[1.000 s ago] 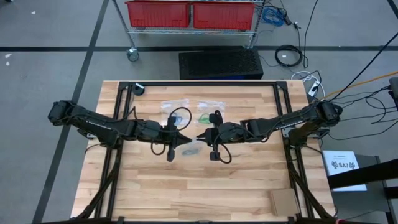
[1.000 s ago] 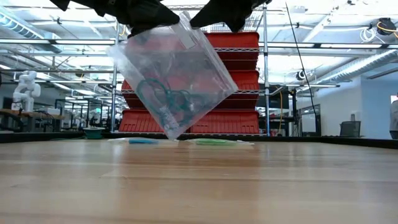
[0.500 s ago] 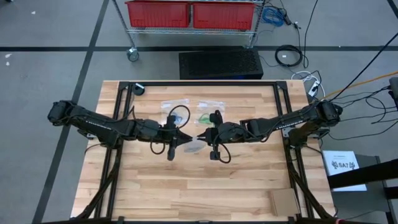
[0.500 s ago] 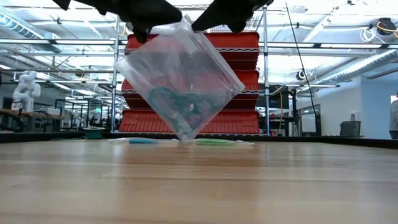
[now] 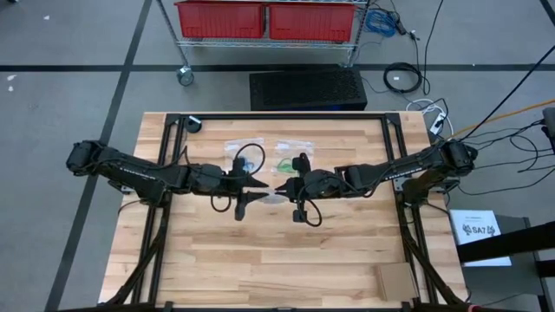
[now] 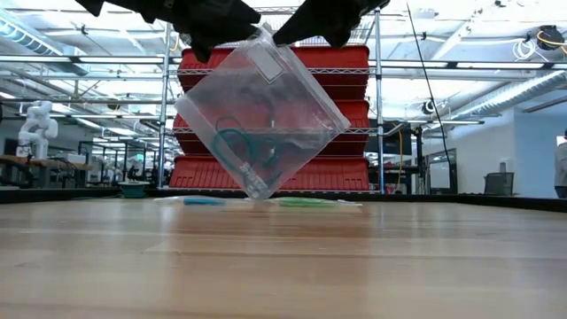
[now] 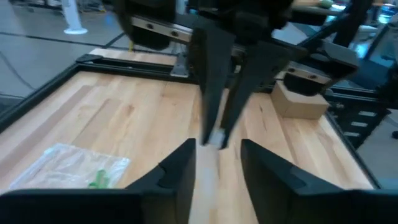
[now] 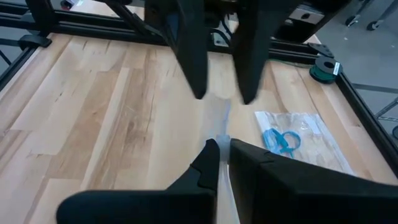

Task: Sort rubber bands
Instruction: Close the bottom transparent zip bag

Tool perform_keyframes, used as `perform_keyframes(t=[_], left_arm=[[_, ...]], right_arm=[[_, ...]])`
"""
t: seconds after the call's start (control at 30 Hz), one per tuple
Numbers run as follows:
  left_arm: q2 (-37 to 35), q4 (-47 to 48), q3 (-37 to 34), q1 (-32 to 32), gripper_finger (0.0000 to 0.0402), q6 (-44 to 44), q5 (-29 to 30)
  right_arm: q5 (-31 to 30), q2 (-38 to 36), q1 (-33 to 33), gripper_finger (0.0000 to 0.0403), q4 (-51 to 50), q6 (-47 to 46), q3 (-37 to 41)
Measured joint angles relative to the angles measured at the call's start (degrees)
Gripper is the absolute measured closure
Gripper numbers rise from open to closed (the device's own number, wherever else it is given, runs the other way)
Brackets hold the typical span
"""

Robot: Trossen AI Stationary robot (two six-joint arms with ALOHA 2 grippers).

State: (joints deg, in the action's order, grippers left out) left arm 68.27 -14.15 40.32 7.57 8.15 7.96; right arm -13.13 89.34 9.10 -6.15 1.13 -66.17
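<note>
Clear bag (image 6: 266, 115) hangs above table (image 5: 260, 251) centre, tilted diamond-wise, one corner pointing down, long diagonal near vertical. Dark teal rubber bands (image 6: 244, 146) pooled inside bag near low corner. Right gripper (image 5: 279, 189) clenched on bag's upper edge. Left gripper (image 5: 257, 185) facing it at same edge, fingers parted, not pinching. Two more bags flat on table beyond hanging bag: blue bands (image 8: 281, 140), green bands (image 7: 98, 180).

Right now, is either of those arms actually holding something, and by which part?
Yes. The right tool pinches the clear bag of rubber bands by its upper edge. The left tool stands open beside it, holding nothing.
</note>
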Motion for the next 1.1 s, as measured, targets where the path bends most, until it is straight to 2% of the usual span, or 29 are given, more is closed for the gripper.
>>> perform_keyframes(t=[0.1,0.2,0.4,0.7,0.9,1.1], left_arm=[[0.0,0.09,0.0,-0.01,0.0245,-1.09,1.81],[0.0,0.11,0.0,0.0,0.0237,-1.21,1.15],[1.66,-0.49,0.02,0.0,0.0235,-1.11,-3.84],[4.53,-5.18,0.02,-0.78,0.024,-1.11,-4.15],[4.17,-4.7,0.02,-1.16,0.0284,-1.07,-4.39],[4.17,-4.68,0.02,-1.14,0.0364,-2.52,-4.5]], right_arm=[[0.1,0.0,0.0,0.0399,-0.05,0.0,-0.01],[1.33,0.0,0.0,0.0399,-0.05,0.0,-0.02],[1.36,0.0,0.0,0.0399,-0.03,0.09,-0.04],[1.36,0.0,0.0,0.0399,-0.07,0.17,-0.07],[1.36,0.0,0.0,0.0399,-0.13,0.2,-0.07],[1.32,0.0,0.0,0.0399,-0.18,0.2,-0.07]])
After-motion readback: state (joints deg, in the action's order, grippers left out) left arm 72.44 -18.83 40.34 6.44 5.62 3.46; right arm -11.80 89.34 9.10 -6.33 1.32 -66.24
